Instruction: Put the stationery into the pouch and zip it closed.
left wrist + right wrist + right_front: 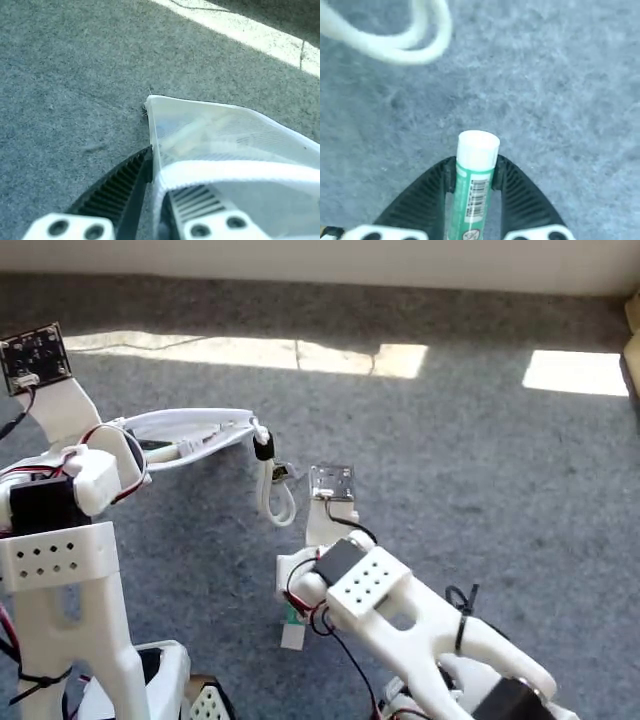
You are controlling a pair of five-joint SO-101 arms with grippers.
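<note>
From above, a white see-through mesh pouch (190, 435) with a white cord loop (277, 498) at one end is held over grey carpet (480, 470) at the tip of the left arm (60, 540), and the end of a white glue stick with a green label (292, 628) pokes out beneath the right arm (400, 610) nearby. In the left wrist view, the left gripper (152, 157) has its black ridged fingers (115, 185) pinched tight on the pouch's white edge band. In the right wrist view, the right gripper (476, 161) is clamped around the glue stick, its white cap pointing outward above the carpet, with the cord loop farther off.
</note>
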